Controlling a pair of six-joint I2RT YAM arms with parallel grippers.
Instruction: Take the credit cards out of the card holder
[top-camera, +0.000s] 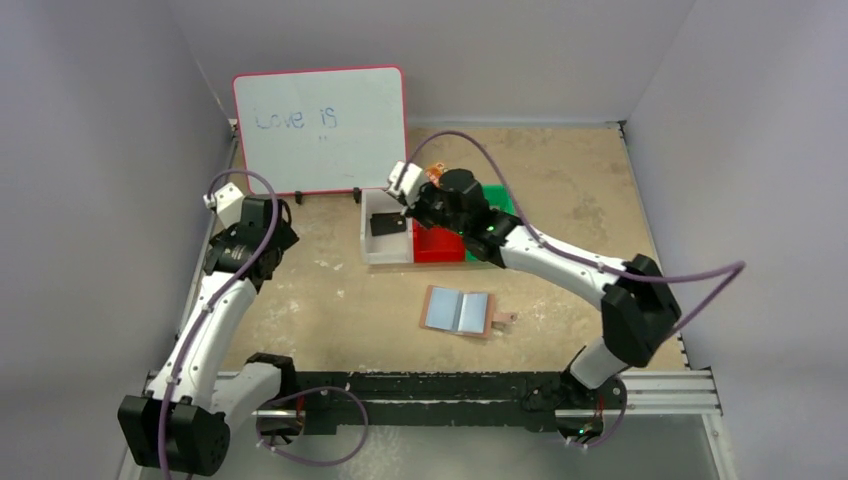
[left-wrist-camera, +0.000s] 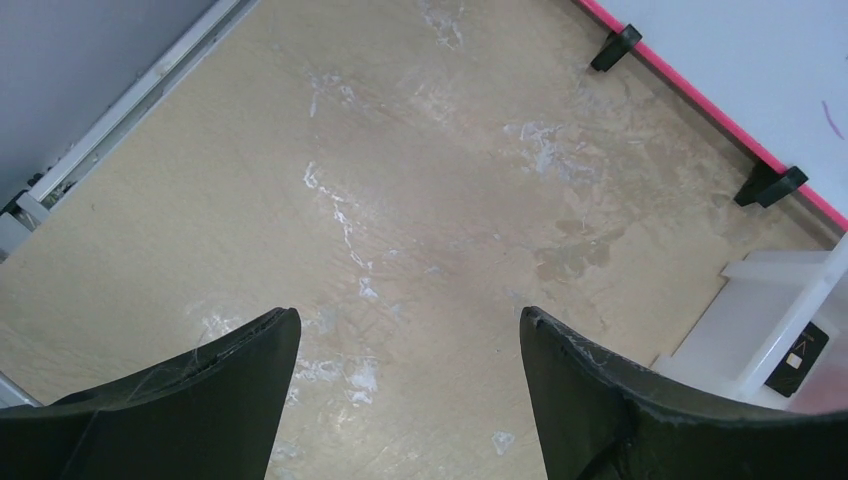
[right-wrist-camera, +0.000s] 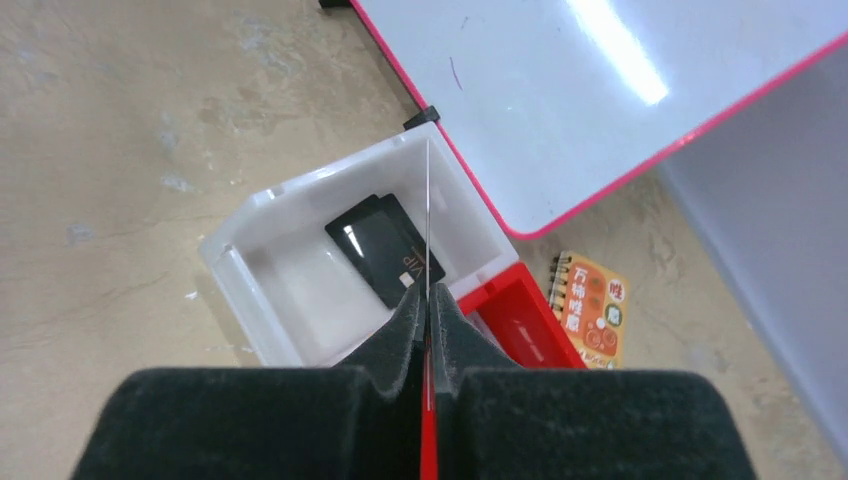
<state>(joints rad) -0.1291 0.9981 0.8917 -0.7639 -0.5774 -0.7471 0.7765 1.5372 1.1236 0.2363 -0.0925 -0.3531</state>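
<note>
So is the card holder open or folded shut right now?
Open: the card holder lies spread flat on the table, pale blue inside facing up.

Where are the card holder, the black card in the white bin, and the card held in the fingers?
card holder (top-camera: 458, 311), top view, its pale blue open inside.
black card (right-wrist-camera: 385, 250), right wrist view, its flat face.
held card (right-wrist-camera: 427, 220), right wrist view, its thin edge.

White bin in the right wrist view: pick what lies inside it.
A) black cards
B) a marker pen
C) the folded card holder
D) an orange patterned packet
A: black cards lie flat on the floor of the white bin; the orange packet sits outside it, and the right gripper pinches another card edge-on above the bin.
</note>
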